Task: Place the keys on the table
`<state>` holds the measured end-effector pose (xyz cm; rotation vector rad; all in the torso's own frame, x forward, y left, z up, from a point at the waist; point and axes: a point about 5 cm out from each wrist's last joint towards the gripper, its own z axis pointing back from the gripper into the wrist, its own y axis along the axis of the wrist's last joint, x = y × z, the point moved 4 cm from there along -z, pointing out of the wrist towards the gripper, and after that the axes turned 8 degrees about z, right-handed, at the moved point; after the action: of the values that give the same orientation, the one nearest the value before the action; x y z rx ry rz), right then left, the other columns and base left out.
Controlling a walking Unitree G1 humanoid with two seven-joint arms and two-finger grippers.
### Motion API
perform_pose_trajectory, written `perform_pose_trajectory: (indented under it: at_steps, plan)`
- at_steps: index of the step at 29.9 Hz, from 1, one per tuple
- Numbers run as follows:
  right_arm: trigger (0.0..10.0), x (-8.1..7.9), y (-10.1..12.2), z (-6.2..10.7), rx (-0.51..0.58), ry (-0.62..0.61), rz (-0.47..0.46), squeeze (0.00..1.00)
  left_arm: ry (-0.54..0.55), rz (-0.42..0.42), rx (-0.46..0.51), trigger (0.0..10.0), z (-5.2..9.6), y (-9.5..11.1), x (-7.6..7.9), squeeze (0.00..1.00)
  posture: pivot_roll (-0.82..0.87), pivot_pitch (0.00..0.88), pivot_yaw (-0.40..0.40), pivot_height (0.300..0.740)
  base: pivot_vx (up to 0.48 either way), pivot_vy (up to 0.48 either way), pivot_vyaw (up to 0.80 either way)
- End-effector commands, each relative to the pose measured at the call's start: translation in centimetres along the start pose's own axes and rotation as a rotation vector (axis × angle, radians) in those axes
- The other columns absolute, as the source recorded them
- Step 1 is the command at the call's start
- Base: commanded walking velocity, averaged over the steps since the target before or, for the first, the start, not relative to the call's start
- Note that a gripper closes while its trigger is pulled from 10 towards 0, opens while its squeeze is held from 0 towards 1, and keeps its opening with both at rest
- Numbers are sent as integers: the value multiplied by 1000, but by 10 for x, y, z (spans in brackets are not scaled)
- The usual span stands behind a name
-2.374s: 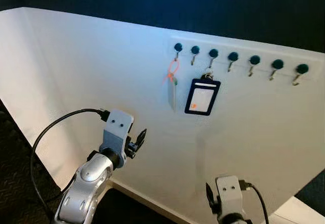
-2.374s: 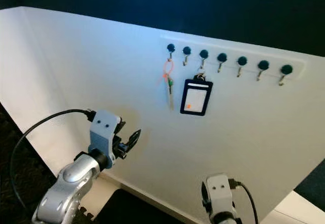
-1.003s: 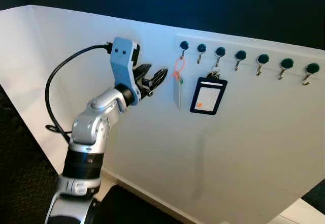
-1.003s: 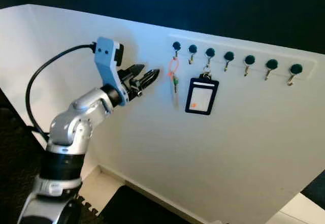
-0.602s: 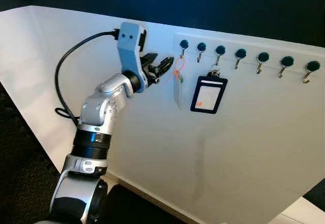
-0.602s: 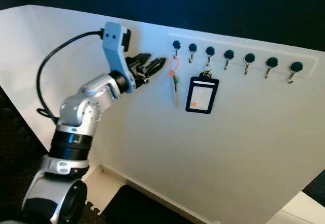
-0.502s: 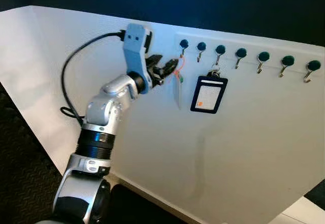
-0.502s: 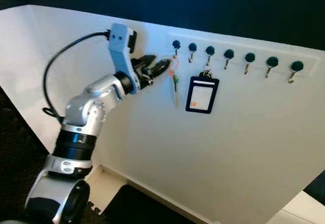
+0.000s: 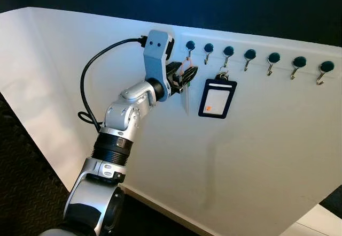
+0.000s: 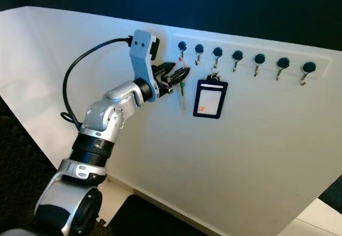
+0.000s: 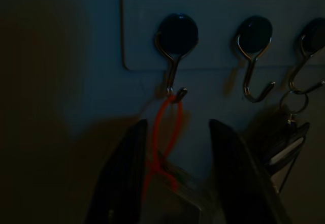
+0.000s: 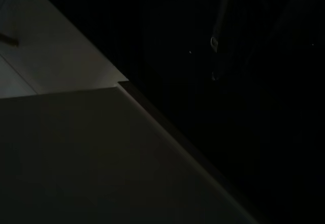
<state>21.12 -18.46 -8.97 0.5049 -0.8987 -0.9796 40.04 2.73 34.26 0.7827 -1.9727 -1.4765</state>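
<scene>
From the left eye, the left gripper [image 9: 187, 77] is seen raised to the white wall [image 9: 64, 75], right at the keys [image 9: 185, 89]. The keys are hung by an orange loop [image 9: 186, 65] from the first hook [image 9: 189, 47] of a row of dark-knobbed hooks [image 9: 272, 60]. A black badge holder [image 9: 215, 99] is hung from the third hook, just beside the keys.

From the right eye, the same scene is given: the fingers [image 10: 179, 76] are set at the loop just under the hook, and a black cable [image 10: 80, 75] is looped back from the wrist.

In the left wrist view, dimly lit, the two fingers are spread apart, with the orange loop [image 11: 163, 132] hanging between them from the first hook [image 11: 175, 56]. Nothing is clamped yet; the loop is straddled, not squeezed. A clear tag [image 11: 177, 193] is made out below the loop, between the fingers.

The right wrist view is very dark: a pale panel [image 12: 76, 148] against black is all that can be made out, and the state of the right fingers cannot be told.
</scene>
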Motion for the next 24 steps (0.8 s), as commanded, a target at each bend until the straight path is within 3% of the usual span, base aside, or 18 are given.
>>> perform_pose_trajectory:
  at_steps: [1,6,7,15,19,24]
  plan:
    - [10000,2,7,2,59,-21,-40,0,-4,-20,19,3882,-2,8,1,0,94,157,66,740,0,0,0]
    - [10000,25,78,2,392,-87,-81,0,5,-27,19,4627,2,7,-5,0,86,159,65,740,0,0,0]
    - [10000,33,103,6,496,-101,-81,0,11,-26,16,4588,2,5,-6,0,82,159,64,740,0,0,0]
    - [10000,44,154,20,687,-122,-65,0,1,-22,20,3922,0,5,-3,0,73,156,68,740,0,0,0]
    - [10000,39,199,44,857,-55,-94,0,-2,-25,17,3412,0,5,-4,0,76,154,73,740,0,0,0]
    - [10000,36,228,63,955,1,-103,0,-6,-28,16,3490,0,5,-3,0,78,150,73,740,0,0,0]
